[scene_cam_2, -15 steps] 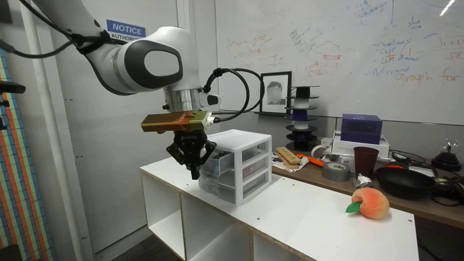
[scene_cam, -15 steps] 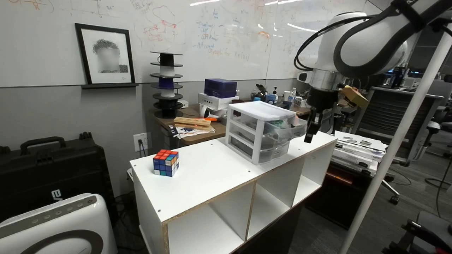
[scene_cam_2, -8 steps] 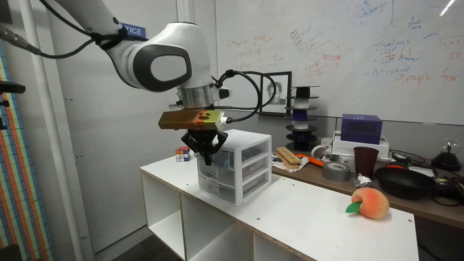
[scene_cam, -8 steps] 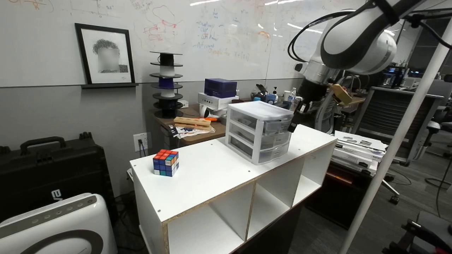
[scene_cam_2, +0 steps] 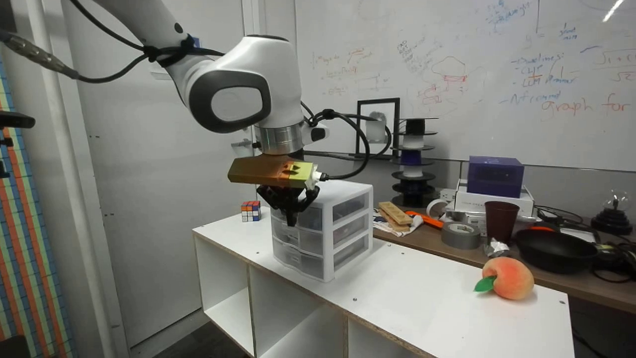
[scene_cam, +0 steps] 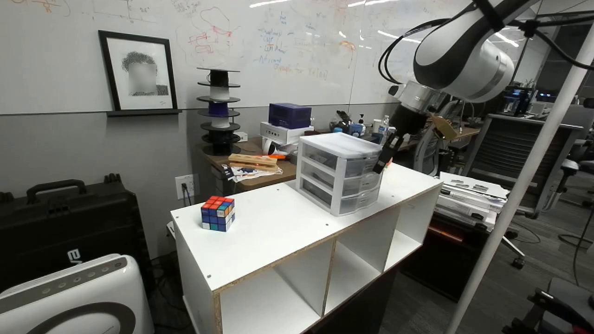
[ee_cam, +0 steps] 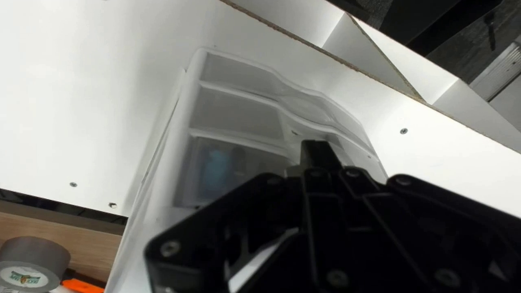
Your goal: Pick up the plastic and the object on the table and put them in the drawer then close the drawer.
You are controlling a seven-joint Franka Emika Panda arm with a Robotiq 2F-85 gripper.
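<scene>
The top translucent drawer (scene_cam: pixel 361 168) sits flush in the small white-framed chest on the white table (scene_cam: pixel 269 250). It shows also in an exterior view (scene_cam_2: pixel 310 219). Through its side in the wrist view I see a blurred bluish thing (ee_cam: pixel 217 167) and a dark thing inside; I cannot tell if the bluish one is the plastic. My gripper (scene_cam: pixel 380 167) is shut with nothing visible between the fingertips. Its tips are at the top drawer's front in both exterior views (scene_cam_2: pixel 291 220) and in the wrist view (ee_cam: pixel 319 154); contact is unclear.
A Rubik's cube (scene_cam: pixel 218 214) stands on the table on one side of the chest. A peach (scene_cam_2: pixel 509 278) with a green leaf lies on the other side. A brown desk (scene_cam_2: pixel 447 243) with tape, cup and pan stands behind.
The top drawer stood pulled out one second ago and has slid in flush. My gripper has moved toward the chest and tilted, staying shut. The cube and peach have not moved.
</scene>
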